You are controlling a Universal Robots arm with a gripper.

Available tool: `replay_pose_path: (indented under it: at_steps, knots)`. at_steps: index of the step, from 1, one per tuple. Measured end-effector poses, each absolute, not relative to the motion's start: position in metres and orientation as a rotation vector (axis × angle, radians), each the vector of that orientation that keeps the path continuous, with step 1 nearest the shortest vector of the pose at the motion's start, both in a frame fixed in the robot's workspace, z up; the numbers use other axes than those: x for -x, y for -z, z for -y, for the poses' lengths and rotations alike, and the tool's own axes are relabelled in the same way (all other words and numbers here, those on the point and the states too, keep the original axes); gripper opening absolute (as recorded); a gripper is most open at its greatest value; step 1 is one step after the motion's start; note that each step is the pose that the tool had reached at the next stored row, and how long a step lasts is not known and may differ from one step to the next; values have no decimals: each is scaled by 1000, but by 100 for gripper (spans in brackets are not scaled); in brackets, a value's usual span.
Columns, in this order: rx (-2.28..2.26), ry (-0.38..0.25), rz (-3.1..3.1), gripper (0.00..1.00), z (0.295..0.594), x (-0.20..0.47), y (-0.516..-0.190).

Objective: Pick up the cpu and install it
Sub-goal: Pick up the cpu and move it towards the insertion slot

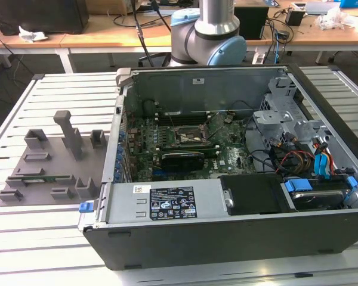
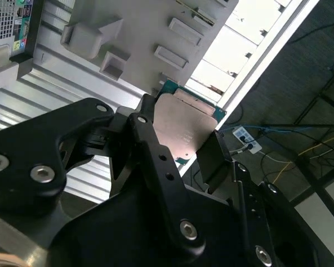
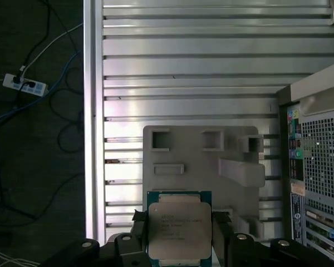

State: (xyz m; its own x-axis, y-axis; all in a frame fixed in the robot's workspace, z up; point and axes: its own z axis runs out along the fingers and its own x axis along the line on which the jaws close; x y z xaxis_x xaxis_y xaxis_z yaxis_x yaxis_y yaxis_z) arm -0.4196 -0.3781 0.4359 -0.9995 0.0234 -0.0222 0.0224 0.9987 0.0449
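One cpu (image 3: 180, 231) (image 2: 183, 125) sits clamped in the gripper (image 3: 180, 236) (image 2: 181, 139), silvery top plate facing the camera in both wrist views. The black fingers (image 3: 220, 231) (image 2: 150, 139) press on two opposite edges, closed in just to the chip's width. Beyond it lie the grey fixture plate (image 3: 200, 161) (image 1: 53, 161) and the slatted table (image 3: 183, 67). Beside the plate stands the open computer case (image 1: 227, 238), its socket (image 1: 188, 136) on the board inside.

Silvery cpu (image 3: 179, 228), teal-edged; black gripper (image 2: 181, 123)
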Motion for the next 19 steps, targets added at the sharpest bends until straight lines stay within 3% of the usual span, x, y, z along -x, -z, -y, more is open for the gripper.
replay_pose_path:
  at_steps: [19]
  knots:
    - [-36,-70,-3118,55,378,371,-436]
